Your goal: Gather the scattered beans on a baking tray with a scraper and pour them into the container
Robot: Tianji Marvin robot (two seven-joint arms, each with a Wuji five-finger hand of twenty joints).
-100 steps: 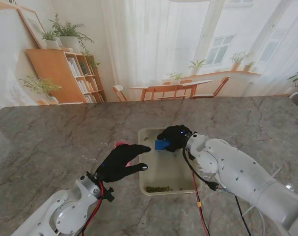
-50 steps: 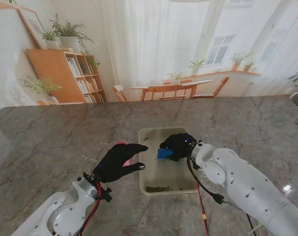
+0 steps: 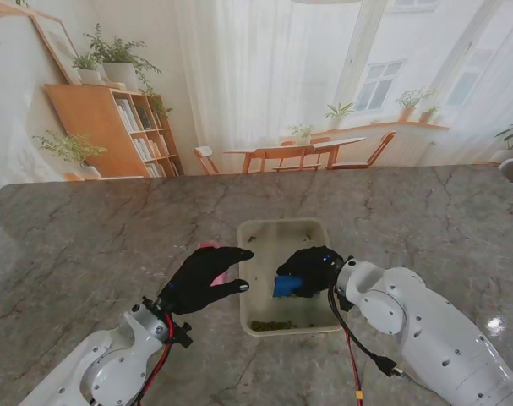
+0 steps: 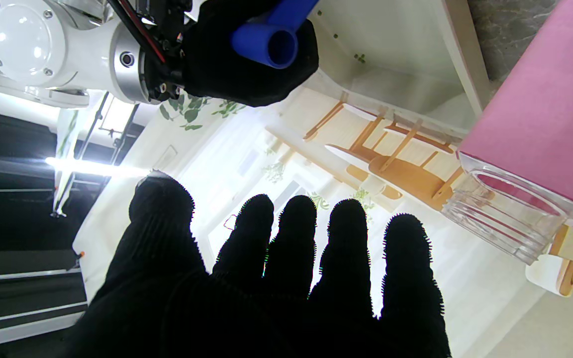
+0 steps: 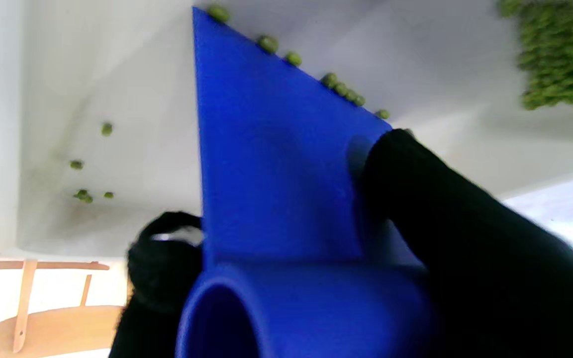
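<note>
Beans: a dense green heap (image 3: 271, 325) lies against the tray wall nearest me; a short row (image 5: 338, 87) sits along the scraper's working edge, and a few loose ones (image 5: 85, 194) lie apart on the tray floor.
Baking tray: pale, rectangular (image 3: 249, 315), on the marble table (image 3: 87, 245) between the two arms, its long axis running away from me.
Scraper: blue (image 3: 286, 286), over the middle of the tray, a little farther from me than the heap; its flat blade reaches down to the tray floor, the tubular handle is uppermost, and the blade edge lies roughly across the tray's width, facing the heap.
Right robot hand: (image 3: 311, 269) clamped around the scraper's handle, a finger (image 5: 445, 209) pressing on the blade's back.
Left robot hand: (image 3: 207, 277) holds nothing, fingers spread and straight, beside the tray's left rim; it does not touch the rim.
Container: clear jar (image 4: 508, 214) with a pink-covered body, seen best from the left wrist, just left of the tray.
Risk, stragglers: the loose beans to the side seem to lie outside the blade's path, so a straight pull would probably miss them.
Risk, escape: if the blade tilts or lifts, beans could roll under it.
Risk, tray: drag from the blade may slide the tray as the left robot hand is not bracing it.
</note>
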